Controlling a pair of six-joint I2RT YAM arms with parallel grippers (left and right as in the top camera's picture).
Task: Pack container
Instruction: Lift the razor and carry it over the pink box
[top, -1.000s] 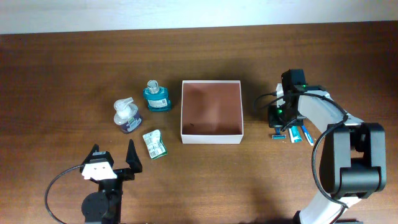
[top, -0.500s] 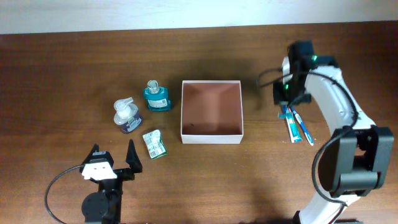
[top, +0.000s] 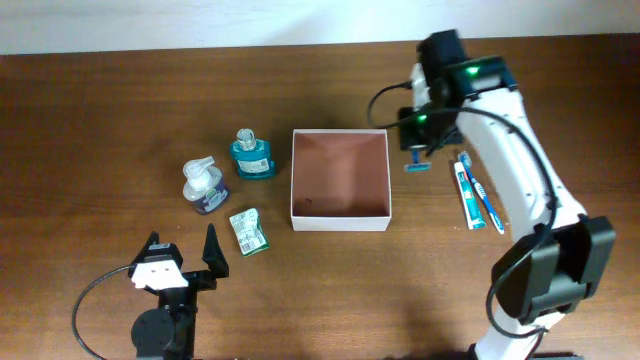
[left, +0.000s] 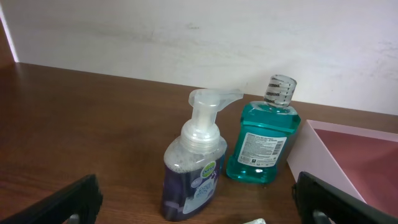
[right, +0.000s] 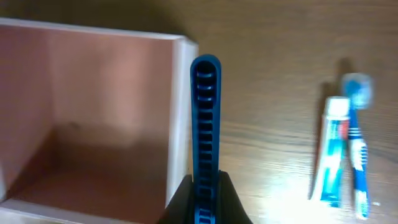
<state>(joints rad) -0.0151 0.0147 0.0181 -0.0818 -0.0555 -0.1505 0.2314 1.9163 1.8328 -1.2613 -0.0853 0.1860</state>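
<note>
Container (top: 339, 222) beside right end effector (right: 206, 196) gripping blue razor (right: 205, 124); teal bottle's (left: 264, 146) label unreadable.

The right arm (top: 510, 130) swings away from the near-right part of the surface (top: 120, 110), where a second ago it bent low over the toothpaste tube (top: 466, 195) and toothbrush (top: 487, 205), and now reaches toward the far side and leftward. The right claw (top: 418, 150) now hangs just beside the container (top: 340, 222), near its far right corner. The blue ribbed tool (top: 416, 167), which earlier lay on the surface beside the tube, is now off it, pinched in that claw. Tube and brush, earlier partly covered by the arm, now show in full.
</note>
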